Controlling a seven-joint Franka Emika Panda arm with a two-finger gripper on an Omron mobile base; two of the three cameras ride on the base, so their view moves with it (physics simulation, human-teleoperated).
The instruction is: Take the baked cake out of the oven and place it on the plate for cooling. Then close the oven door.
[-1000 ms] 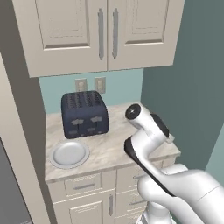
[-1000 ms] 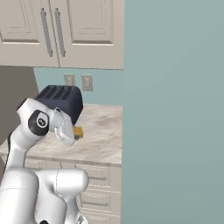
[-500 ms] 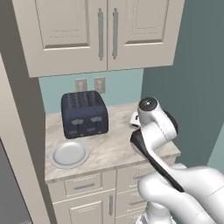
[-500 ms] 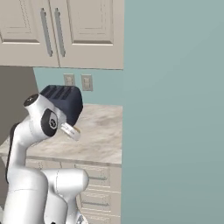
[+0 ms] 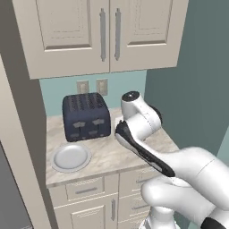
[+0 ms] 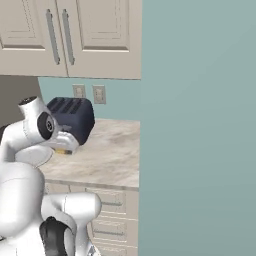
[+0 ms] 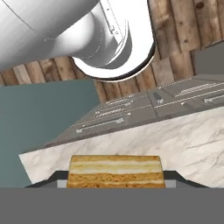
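Marble counter [image 5: 112,154]: toaster [image 5: 86,116], plate [image 5: 70,157].

1. Marble-patterned surface [image 5: 100,159] running between a beige side panel on the left and a teal wall on the right.
2. Dark toaster [image 5: 86,117] standing upright near the back of it, slots on top, levers facing forward.
3. Small round pale plate [image 5: 70,157] lying flat in front of the toaster, toward the front left corner, apart from it and bare.
4. White arm [image 5: 142,123] rising from the lower right, bent over the right half of the surface, just right of the toaster.
5. Two wall outlets [image 5: 92,86] behind the toaster.
6. Upper cabinet doors [image 5: 107,33] shut, vertical handles side by side.
7. Drawers [image 5: 85,190] below the front edge, shut.
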